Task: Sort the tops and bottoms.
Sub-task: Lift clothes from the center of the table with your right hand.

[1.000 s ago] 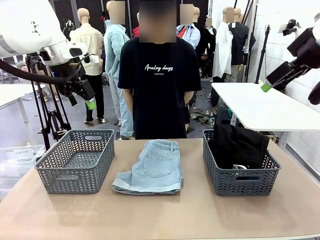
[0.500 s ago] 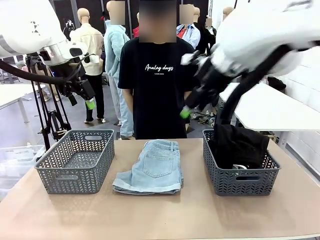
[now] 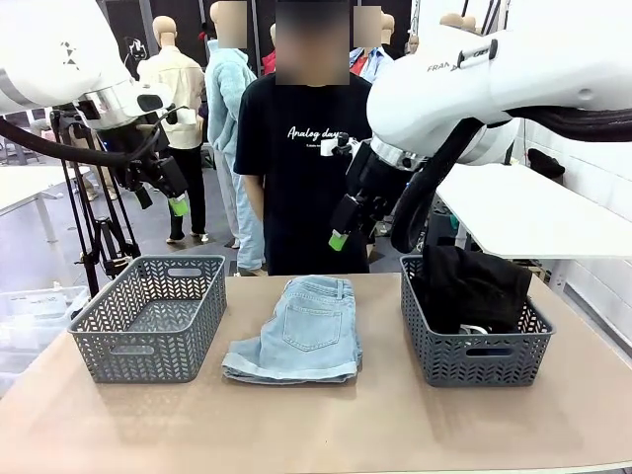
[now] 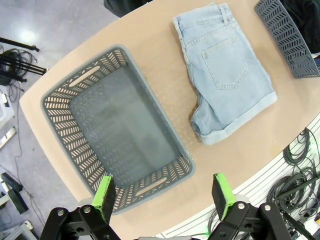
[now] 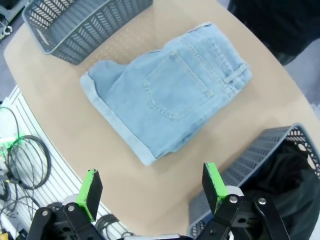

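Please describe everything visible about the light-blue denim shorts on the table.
The light-blue denim shorts are pale, washed denim, folded in half and lying flat on the tan table between the two grey baskets, touching neither. One back pocket faces up. The waistband with belt loops points toward the person; the rolled hems point toward the robot. Nothing holds them: the right gripper hangs open above them.
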{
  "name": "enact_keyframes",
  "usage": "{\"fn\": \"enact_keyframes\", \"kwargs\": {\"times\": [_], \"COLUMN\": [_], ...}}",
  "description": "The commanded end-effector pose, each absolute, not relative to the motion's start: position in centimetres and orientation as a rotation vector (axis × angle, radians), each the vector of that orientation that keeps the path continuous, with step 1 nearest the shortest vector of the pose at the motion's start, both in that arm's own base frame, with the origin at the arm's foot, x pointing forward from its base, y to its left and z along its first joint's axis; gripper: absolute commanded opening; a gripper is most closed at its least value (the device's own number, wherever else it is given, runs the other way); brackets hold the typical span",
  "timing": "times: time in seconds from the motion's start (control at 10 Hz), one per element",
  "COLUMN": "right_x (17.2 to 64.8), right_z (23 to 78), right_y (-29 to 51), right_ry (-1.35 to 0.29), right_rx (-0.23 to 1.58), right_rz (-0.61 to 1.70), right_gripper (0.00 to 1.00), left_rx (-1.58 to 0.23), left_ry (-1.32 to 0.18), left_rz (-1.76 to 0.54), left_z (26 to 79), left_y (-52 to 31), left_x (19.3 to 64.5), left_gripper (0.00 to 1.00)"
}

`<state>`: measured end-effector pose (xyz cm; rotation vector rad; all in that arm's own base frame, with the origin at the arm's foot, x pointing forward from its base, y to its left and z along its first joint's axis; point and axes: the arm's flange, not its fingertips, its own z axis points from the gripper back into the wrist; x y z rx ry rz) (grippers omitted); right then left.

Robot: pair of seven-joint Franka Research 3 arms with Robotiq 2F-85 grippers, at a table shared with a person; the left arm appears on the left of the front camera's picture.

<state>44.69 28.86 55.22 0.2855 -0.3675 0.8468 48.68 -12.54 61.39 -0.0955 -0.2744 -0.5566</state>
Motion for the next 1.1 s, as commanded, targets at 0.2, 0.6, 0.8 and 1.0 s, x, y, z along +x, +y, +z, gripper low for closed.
{"fn": "enact_keyframes", "kwargs": {"times": [0.2, 0.6, 0.8, 1.0], "right_x": [44.5, 50.6, 51.9, 52.7], "right_z": [54.4, 46.5, 43.6, 41.3], "right_y": [29.4, 39.2, 42.2, 43.7], "right_ry": [-0.432, -0.396, -0.447, -0.52], "right_rx": [0.341, 0.335, 0.347, 0.324], "right_rz": [0.768, 0.642, 0.601, 0.519], "right_gripper": [1.0, 1.0, 1.0, 1.0], "left_rx": [-0.096, -0.096, -0.096, -0.096], "left_ry": [-0.286, -0.286, -0.286, -0.286], "left_rz": [-0.554, -0.554, -0.554, -0.554], "left_z": [61.6, 61.6, 61.6, 61.6], "left_y": [-12.4, -12.4, -12.4, -12.4], "left_x": [48.6, 48.6, 48.6, 48.6], "left_gripper": [1.0, 1.0, 1.0, 1.0]}}
